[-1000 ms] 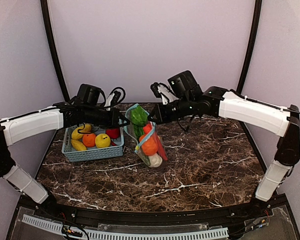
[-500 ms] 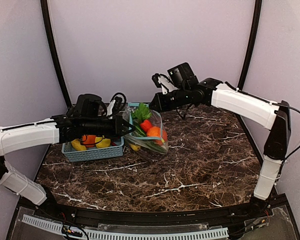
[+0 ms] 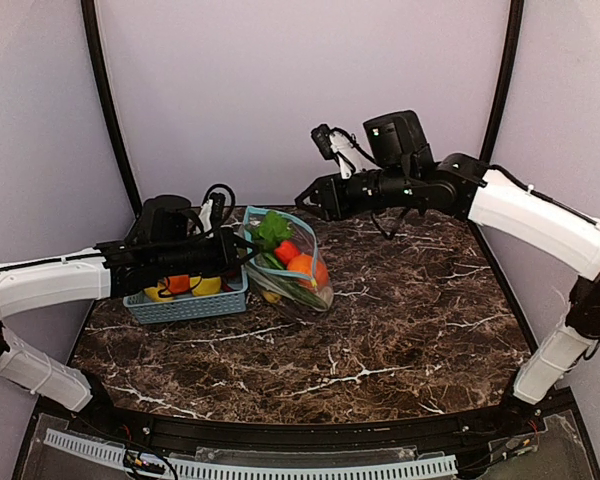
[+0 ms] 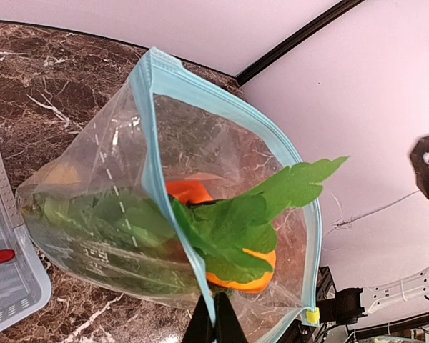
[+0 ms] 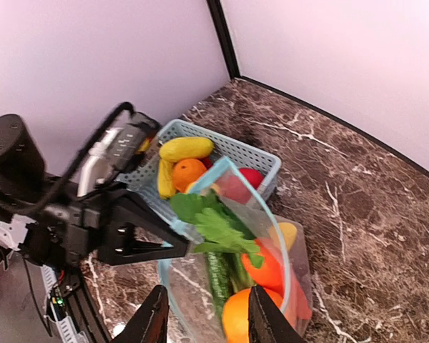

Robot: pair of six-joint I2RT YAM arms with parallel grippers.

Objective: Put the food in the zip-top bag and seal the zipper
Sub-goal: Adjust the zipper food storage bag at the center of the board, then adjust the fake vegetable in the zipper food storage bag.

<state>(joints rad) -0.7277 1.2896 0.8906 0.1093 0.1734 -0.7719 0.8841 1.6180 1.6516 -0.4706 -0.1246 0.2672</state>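
The clear zip-top bag (image 3: 298, 290) rests tilted on the marble table beside the basket, its mouth facing up and back. Inside are a green-leafed cabbage (image 3: 272, 230), a red piece (image 3: 288, 250), an orange piece (image 3: 308, 266) and a cucumber (image 5: 219, 275). My left gripper (image 3: 242, 246) is shut on the teal zipper strip (image 4: 157, 187) at the mouth's near edge, its fingertips (image 4: 213, 325) pinching it. The mouth gapes open, with a yellow slider (image 4: 312, 315) at one end. My right gripper (image 3: 309, 197) is open and empty, above and behind the bag (image 5: 272, 214).
A teal lattice basket (image 3: 185, 303) stands left of the bag, holding yellow (image 5: 186, 148), orange (image 5: 188, 174) and red (image 5: 249, 179) toy pieces. The left arm reaches over it. Black frame posts stand at the back corners.
One second ago the bag hung upright between both grippers. The right gripper has let go and risen up and right. The left gripper has lowered the bag, and it now leans on the table.
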